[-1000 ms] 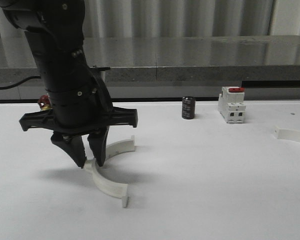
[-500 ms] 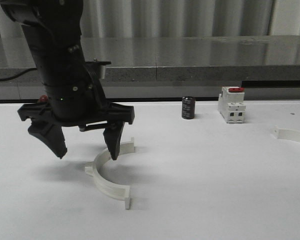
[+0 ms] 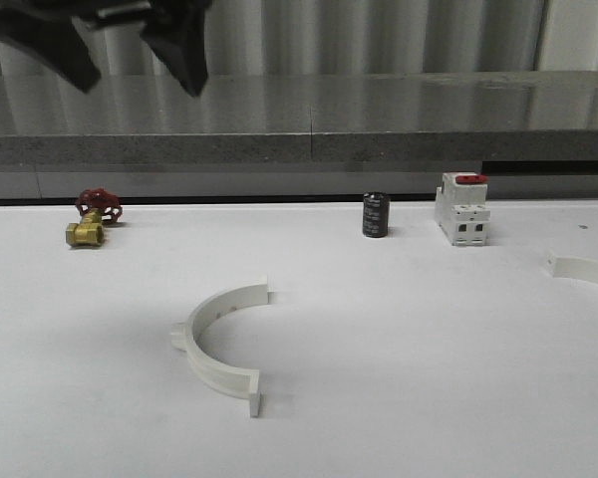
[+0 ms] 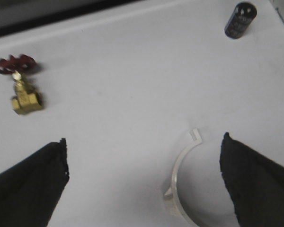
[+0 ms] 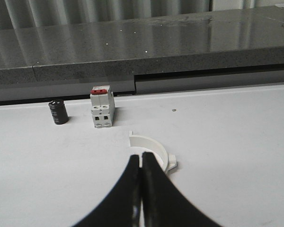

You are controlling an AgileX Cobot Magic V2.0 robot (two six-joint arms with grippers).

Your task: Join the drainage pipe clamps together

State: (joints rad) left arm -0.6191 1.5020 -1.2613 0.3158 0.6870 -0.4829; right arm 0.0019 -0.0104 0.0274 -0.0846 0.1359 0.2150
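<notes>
Left pincer hung high in the upper left of the front view, jaws spread wide, gripping nothing. One clamp lay flat on the desk at lower centre-left, its arc opening toward the right. The other clamp sat at the far right edge, well apart from the first. Right pincer was pressed closed, tips well above the desk and well short of that second clamp. Along the back stood a brass valve, a black cylinder and a breaker.
</notes>
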